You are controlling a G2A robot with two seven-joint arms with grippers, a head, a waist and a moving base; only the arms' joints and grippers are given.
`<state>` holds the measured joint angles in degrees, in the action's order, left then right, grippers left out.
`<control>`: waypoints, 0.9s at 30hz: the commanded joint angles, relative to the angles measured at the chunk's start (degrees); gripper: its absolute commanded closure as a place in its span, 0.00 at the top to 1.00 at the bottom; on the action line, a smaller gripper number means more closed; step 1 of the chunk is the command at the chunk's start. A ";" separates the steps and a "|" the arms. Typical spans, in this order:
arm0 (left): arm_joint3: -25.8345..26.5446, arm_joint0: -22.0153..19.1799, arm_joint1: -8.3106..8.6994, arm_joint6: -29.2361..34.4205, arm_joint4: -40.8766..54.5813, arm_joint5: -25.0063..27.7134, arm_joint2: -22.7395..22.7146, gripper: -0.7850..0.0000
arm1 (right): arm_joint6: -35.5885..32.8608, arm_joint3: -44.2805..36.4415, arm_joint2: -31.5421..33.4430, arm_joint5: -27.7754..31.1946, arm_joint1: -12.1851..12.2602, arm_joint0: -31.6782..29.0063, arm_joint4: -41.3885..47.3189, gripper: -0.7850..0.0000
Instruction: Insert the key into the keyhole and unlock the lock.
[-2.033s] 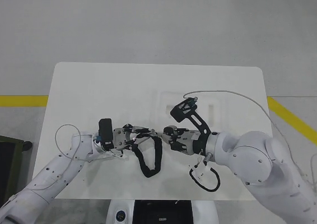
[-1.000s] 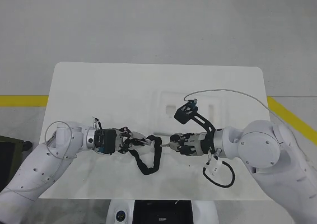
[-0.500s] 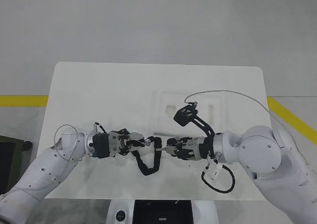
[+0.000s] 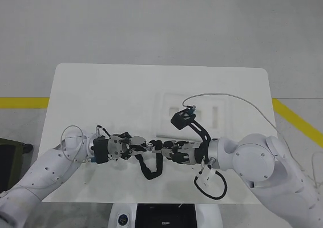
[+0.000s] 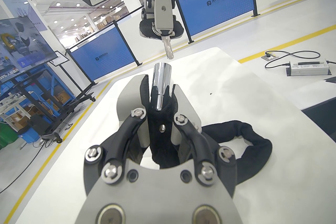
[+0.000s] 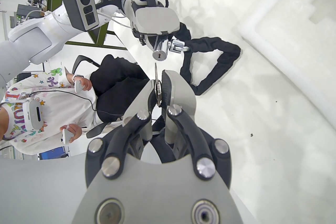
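While the lock cannot take a key unless it is held steady, two white robot arms meet low over the near part of a white counter (image 4: 93,85), each bringing one half of the job to the other. The left gripper (image 5: 160,89) has its fingers (image 5: 128,96) closed tight on the lock (image 5: 161,83), a shiny metal cylinder joined to a black fabric-sleeved cable (image 4: 150,165). The cable droops in a loop down to the counter, so only the cylinder has to be carried. The cylinder sticks out past the fingers, lifted off the surface and aimed at the other arm, which leaves its end face open. Facing it, the right gripper (image 6: 157,83) pinches the key (image 5: 168,49) by its head, its fingers (image 6: 178,88) almost together, the blade pointing out at the lock. From the right wrist, the keyhole (image 6: 160,54) shows as a small dark slot in the cylinder's round face, just beyond the blade tip. Key and lock look near but apart, so insertion seems not yet begun; the blade probably needs lining up with the slot first.
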<state>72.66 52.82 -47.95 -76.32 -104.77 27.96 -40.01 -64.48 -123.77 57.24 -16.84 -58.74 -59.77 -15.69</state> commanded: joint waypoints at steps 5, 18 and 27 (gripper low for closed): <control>-0.40 -0.38 0.22 -0.34 0.60 -0.33 0.88 0.00 | 1.65 -0.19 0.07 -0.12 -0.02 -0.70 0.13 0.00; -0.40 -0.38 0.22 -0.34 0.60 -0.33 0.88 0.00 | 3.06 -0.67 -0.91 -1.42 -0.20 -0.98 -0.71 0.00; -0.40 -0.38 0.22 -0.34 0.60 -0.33 0.88 0.00 | 3.74 -0.06 -1.59 -2.32 -0.42 -0.55 -1.08 0.00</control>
<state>72.27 52.44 -47.73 -76.66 -104.17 27.63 -39.13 -60.83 -123.89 55.69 -19.13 -59.14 -60.35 -16.78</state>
